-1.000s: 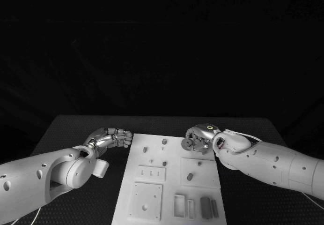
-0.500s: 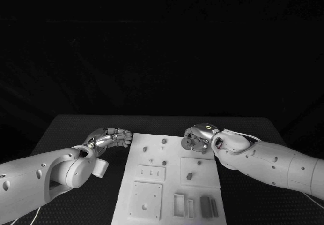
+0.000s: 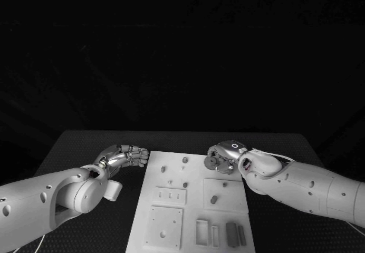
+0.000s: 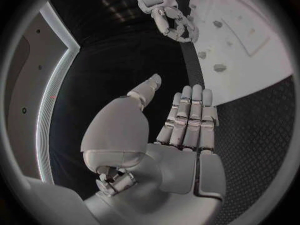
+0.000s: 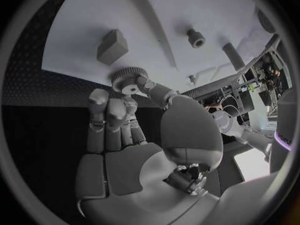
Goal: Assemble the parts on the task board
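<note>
The task board [image 3: 176, 211] lies on the table [image 3: 91, 142] directly before me, between my 2 arms. My left hand [image 3: 125, 156] sits just beside the board's far left corner, over the table, holding nothing; my right hand [image 3: 220, 157] sits over the board's far right corner, pinching a gear [image 5: 128, 78] above the board's edge. Small parts [image 3: 213, 198] stand across the board's middle, and slotted blocks [image 3: 232, 233] lie at its near end.
</note>
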Controlling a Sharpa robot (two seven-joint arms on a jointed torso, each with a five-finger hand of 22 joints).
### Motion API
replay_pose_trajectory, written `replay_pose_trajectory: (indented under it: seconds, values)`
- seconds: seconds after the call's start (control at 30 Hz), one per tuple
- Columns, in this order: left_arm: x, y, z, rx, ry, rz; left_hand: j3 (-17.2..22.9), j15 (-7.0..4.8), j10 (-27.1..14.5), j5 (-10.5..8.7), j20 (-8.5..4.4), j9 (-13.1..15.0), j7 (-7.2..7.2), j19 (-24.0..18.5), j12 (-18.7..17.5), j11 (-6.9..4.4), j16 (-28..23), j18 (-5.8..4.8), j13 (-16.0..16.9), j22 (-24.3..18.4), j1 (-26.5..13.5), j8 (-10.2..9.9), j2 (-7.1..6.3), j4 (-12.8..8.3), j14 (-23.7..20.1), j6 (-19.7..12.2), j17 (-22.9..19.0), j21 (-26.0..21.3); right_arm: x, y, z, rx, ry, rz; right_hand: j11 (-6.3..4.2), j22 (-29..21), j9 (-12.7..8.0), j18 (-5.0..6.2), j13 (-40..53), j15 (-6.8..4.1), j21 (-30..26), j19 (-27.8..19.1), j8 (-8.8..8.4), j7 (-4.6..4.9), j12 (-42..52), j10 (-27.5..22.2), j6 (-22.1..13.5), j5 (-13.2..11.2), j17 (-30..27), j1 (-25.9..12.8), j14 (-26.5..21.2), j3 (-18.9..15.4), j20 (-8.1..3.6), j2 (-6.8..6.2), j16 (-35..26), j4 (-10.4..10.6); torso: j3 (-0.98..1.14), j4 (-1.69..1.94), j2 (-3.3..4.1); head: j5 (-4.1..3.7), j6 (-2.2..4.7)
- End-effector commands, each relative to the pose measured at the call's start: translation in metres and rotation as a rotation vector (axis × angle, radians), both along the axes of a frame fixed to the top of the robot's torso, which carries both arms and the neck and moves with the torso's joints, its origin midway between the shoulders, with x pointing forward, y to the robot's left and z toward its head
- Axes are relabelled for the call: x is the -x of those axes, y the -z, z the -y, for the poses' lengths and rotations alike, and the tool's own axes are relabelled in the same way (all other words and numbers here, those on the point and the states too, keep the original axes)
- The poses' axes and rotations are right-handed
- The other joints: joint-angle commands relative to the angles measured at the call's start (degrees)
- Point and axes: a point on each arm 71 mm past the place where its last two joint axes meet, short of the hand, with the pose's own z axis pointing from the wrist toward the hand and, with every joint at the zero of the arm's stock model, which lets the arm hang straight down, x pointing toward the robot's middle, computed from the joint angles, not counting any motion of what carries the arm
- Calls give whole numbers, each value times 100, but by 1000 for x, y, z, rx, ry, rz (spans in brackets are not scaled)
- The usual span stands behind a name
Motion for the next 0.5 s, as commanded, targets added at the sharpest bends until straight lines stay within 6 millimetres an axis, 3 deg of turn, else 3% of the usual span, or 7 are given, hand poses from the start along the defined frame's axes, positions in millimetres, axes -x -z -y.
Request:
replay_pose_trajectory:
  seconds: [0.03,0.37,0.5]
  values:
    - [0,-2,2,2,9,9,4,23,-26,-15,23,-9,11,34,-22,25,-32,117,-3,103,-62,-34,6,-40,7,-11,6,-29,4,2,0,28,22,37,-92,79,136,213,-11,-52,20,11,110,-216,26,-27,1107,-5,9,-14,7,1,12,38,-30,-37,0,-4,-4,11,3]
    - [1,-2,2,2,6,10,7,24,-23,-20,25,-9,13,35,-24,25,-34,116,-1,104,-82,-33,8,-40,8,-9,8,-28,9,-29,-15,-5,-10,175,-104,69,153,213,-26,-65,27,36,126,-229,31,4,1137,-4,11,-21,29,28,3,12,-35,-59,-3,-8,-10,9,63]
    - [1,-3,3,2,6,11,8,24,-22,-20,25,-9,13,35,-25,25,-35,116,-1,104,-85,-33,8,-41,7,-8,9,-28,15,-35,-25,-9,-36,207,-114,58,164,213,-40,-73,26,55,135,-238,30,28,1158,-4,9,-19,44,63,-4,-17,-45,-44,-13,-19,-9,6,79]
